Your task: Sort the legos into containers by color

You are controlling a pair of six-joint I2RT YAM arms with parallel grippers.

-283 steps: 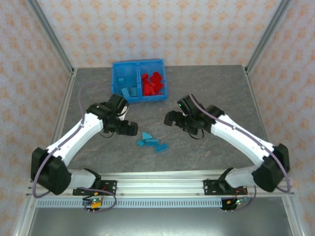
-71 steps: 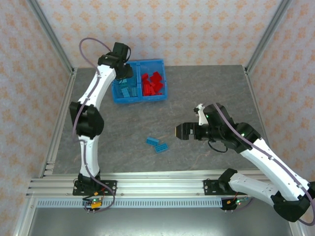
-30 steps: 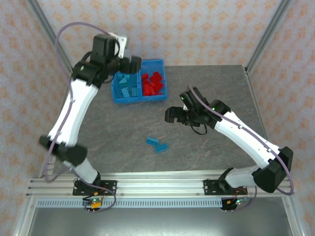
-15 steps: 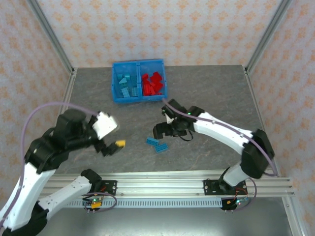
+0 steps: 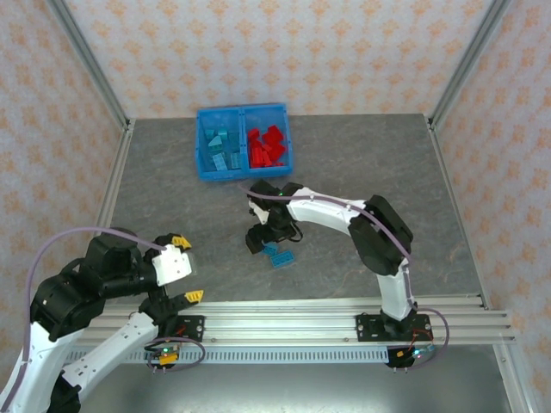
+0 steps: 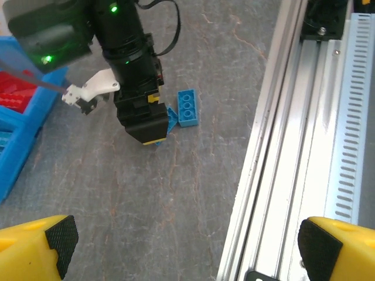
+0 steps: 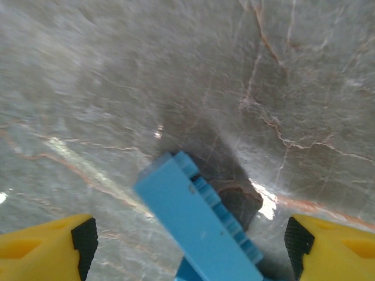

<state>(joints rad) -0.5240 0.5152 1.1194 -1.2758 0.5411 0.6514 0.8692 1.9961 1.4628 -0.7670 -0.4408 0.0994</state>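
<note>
We count two loose light blue legos (image 6: pixel 187 107) on the table (image 5: pixel 370 163), one between the spread-apart fingers of the right gripper (image 7: pixel 187 250), the two containers (image 5: pixel 244 138) at their 12 o'clock, the left gripper (image 5: pixel 186 268) gaping wide at 9 o'clock.

The left gripper (image 6: pixel 187 252) hangs over the grey table (image 6: pixel 117 199), its yellow fingertips (image 6: pixel 35 246) spread wide at seven and five o'clock with nothing between them. Toward eleven o'clock the right gripper (image 6: pixel 146 126) points down onto two light blue legos (image 6: pixel 187 108), one lying clear at its three o'clock side, the other half hidden under it. The blue bin (image 6: pixel 23 134) holding red legos (image 6: pixel 14 96) sits at nine o'clock.
</note>
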